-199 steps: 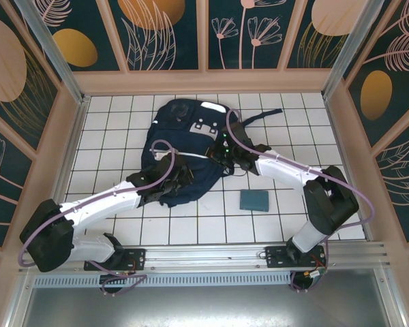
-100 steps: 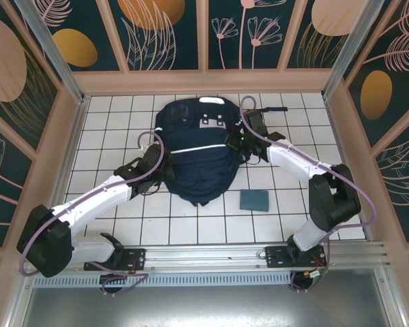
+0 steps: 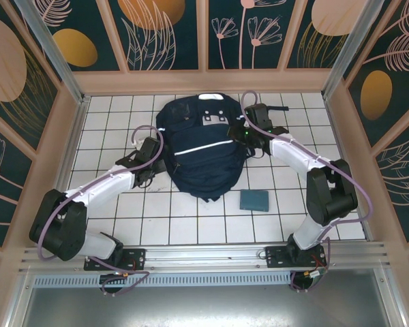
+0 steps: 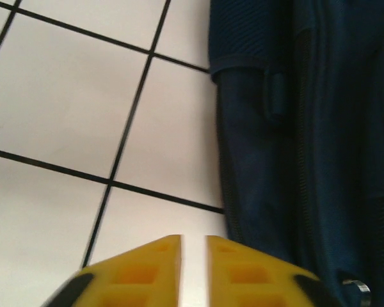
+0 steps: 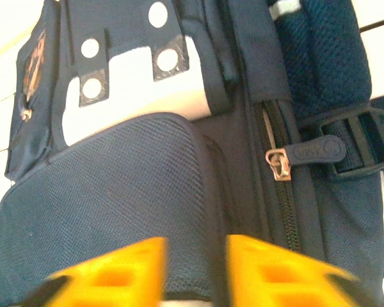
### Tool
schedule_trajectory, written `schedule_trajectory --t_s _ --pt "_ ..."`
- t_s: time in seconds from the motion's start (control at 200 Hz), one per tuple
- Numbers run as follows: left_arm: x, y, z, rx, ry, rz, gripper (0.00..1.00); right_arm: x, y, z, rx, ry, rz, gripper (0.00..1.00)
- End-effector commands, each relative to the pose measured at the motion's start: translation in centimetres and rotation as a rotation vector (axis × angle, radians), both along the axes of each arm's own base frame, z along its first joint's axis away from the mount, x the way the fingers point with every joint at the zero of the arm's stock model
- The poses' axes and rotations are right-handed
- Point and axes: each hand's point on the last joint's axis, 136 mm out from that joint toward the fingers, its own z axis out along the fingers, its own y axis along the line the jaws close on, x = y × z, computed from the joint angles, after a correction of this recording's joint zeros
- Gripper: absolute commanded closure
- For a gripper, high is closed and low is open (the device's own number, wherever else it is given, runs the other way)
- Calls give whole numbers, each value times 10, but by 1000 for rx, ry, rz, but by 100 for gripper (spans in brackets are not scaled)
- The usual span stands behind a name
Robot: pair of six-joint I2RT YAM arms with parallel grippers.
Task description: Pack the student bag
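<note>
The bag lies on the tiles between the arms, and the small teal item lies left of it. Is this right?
Wrong side. In the top view the teal item lies right of the bag, by its near end. The rest holds.

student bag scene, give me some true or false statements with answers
The student bag lies on the white tiled table. True.
The flat teal item sits on top of the bag. False: it lies on the tiles, apart from the bag.
The left gripper clamps a strap. False: nothing is between its fingers, over bare tile beside the bag.
A metal zipper pull lies ahead of the right gripper. True.
</note>
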Motion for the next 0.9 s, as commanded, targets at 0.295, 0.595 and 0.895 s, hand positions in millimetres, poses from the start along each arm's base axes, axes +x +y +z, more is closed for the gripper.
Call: schedule_trajectory --t_s 0.295,0.595,0.895 --pt "0 -85 106 -23 -226 -392 49 -90 -89 -7 -241 155 -183 24" --pt "13 -129 131 -226 -331 -422 33 -183 -113 -58 -308 422 -237 21" --pt "18 -115 122 -175 -336 -353 12 -191 -39 -90 -214 480 1 23"
